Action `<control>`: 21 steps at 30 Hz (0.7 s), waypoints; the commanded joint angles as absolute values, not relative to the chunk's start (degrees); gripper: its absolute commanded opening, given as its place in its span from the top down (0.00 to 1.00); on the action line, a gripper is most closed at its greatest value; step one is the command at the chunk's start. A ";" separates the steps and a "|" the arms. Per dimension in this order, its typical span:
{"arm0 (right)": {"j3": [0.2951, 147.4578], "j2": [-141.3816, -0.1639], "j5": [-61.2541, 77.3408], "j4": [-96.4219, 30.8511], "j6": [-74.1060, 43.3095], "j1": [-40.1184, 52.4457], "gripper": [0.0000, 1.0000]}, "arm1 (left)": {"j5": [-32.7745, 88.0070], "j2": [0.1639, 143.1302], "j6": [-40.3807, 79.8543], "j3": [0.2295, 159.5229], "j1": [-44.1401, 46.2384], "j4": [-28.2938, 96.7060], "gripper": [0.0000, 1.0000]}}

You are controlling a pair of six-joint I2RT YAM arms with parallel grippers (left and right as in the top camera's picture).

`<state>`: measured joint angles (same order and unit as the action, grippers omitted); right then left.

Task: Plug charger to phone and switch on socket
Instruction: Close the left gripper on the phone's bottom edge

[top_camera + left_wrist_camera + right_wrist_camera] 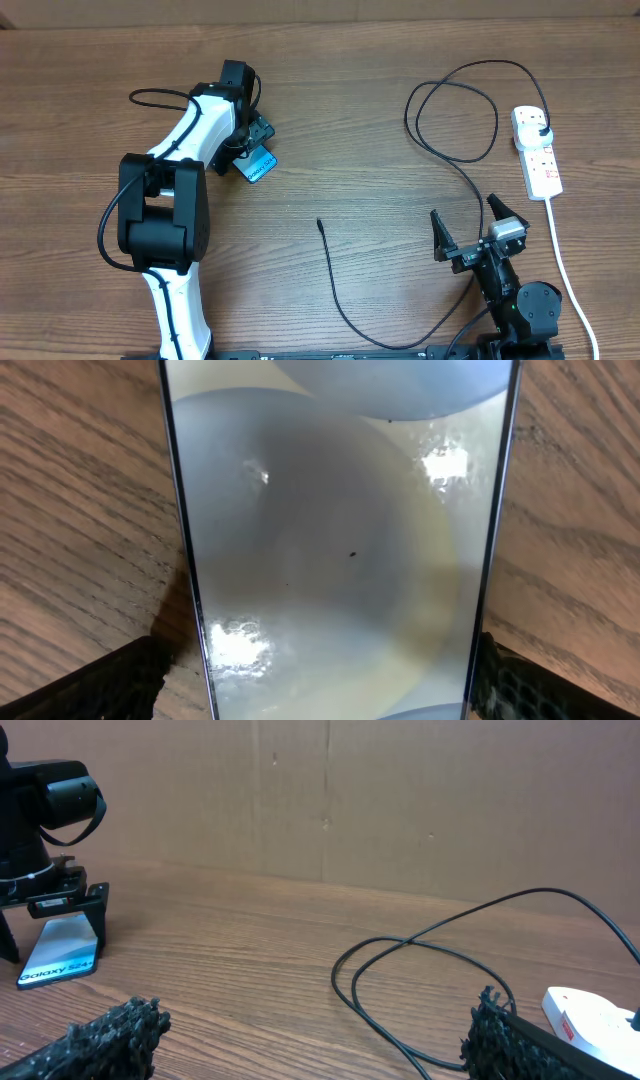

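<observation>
Worktop (350, 80): one, brown wood grain, carrying everything below.
Arms: two. The left arm (170, 190), white and black, reaches up the left half. The right arm (515, 295), black, sits low at the right edge.
Charger (335, 290): one thin black cable. Its plug (540, 125) sits in the far end of the socket. The cable loops across the upper right, runs down past the right arm, and ends in a loose connector tip (319, 222) mid-worktop, well apart from the phone.
Socket (537, 150): one white strip with red markings at the right side. One thick white lead (565, 260) trails toward the near edge.
Phone (261, 167): one, lying on the worktop left of centre, screen lit pale blue.
Left claw (248, 148): spread wide directly over the phone, one finger (90, 685) on each side, gripping nothing.
Right claw (470, 228): spread wide above bare wood near the cable, empty.
</observation>
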<state>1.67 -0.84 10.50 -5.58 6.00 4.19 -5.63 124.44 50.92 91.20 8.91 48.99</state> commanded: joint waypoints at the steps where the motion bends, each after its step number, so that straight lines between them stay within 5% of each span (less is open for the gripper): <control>1: 1.06 -0.16 10.35 -5.23 5.63 4.54 0.00 | -7.92 125.36 51.94 90.48 8.64 48.99 0.00; 21: 1.06 -0.16 10.35 -5.26 5.63 4.54 0.00 | -7.97 125.36 56.82 88.42 8.64 48.49 0.00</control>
<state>1.67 -0.84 10.50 -5.58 6.00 4.19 -7.16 124.42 54.59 90.56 8.91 48.80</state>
